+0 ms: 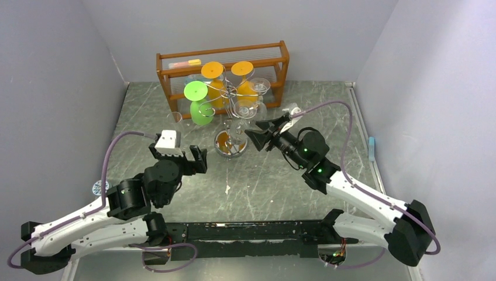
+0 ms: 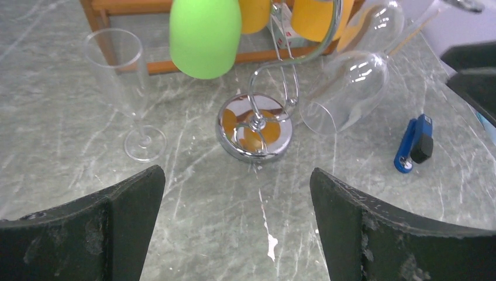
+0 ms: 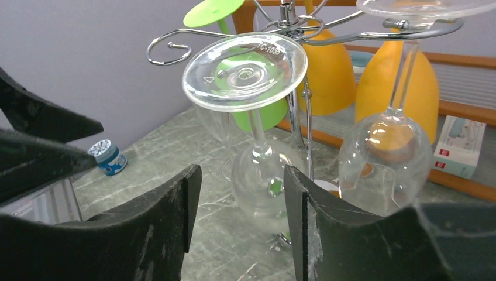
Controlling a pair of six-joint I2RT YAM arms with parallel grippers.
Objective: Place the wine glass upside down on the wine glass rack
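Observation:
The silver wire rack point(image 1: 229, 99) stands mid-table on a round shiny base point(image 2: 254, 127). A green glass point(image 2: 205, 35) and orange glasses point(image 3: 333, 70) hang upside down from it. A clear wine glass point(image 3: 263, 170) is upside down and tilted at the rack's near arm, its foot point(image 3: 244, 71) towards the right wrist camera; it also shows in the left wrist view point(image 2: 345, 93). My right gripper point(image 3: 240, 193) is open, and the bowl sits just beyond its fingertips. I cannot tell whether they touch. In the top view my right gripper point(image 1: 257, 133) is just right of the rack. My left gripper point(image 1: 180, 153) is open and empty, near the base.
The orange-brown wooden shelf point(image 1: 222, 67) stands against the back wall behind the rack. An upright clear flute point(image 2: 126, 88) stands left of the rack's base. A blue clip-like object point(image 2: 414, 143) lies to its right. A small blue-capped jar point(image 3: 108, 157) sits at the table's left.

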